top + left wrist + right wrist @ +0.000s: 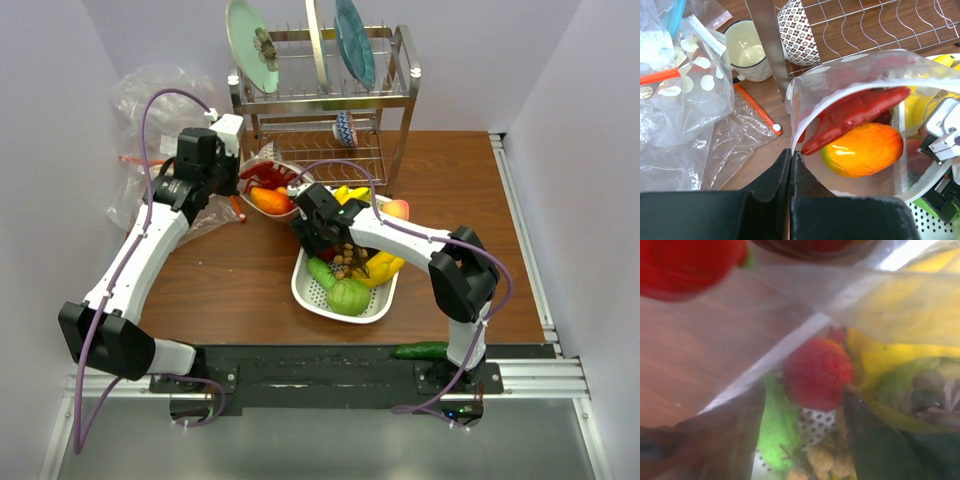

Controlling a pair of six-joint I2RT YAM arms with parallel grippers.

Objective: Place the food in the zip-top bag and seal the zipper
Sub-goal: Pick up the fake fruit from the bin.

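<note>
**Operator:** From above, what holds what?

**Me:** The zip-top bag (283, 178) is held up just in front of the dish rack (330, 95). A red lobster (262, 177) and an orange fruit (272, 200) are inside it. My left claw (238, 176) is at its edge. My right claw (322, 245) reaches down into the white tray (300, 285), which holds bananas (385, 268) and a green cabbage (347, 297). Bare wood shows left and right of the tray. A cucumber (420, 350) lies at the table's near edge.

**Operator:** And your left wrist?

**Me:** My left claw (791, 167) is pressed fully closed, pinching the rim of the zip-top bag (807, 100), whose mouth gapes toward me. The lobster (855, 112) rests on the orange fruit (862, 150). To the left are crumpled clear bags (680, 130) with an orange strip. Beyond them stand a cream mug (747, 50) and a patterned cup (797, 32). The only print is white dots on the plastic and a dark lattice on the cup.

**Operator:** Right wrist?

**Me:** It's blurred. My right claw (805, 395) has its jaws apart, with a small red fruit (817, 365) between the tips, above the tray's holes (815, 422). I can't tell whether either finger presses on it. Clear plastic crosses the top of the view.
</note>
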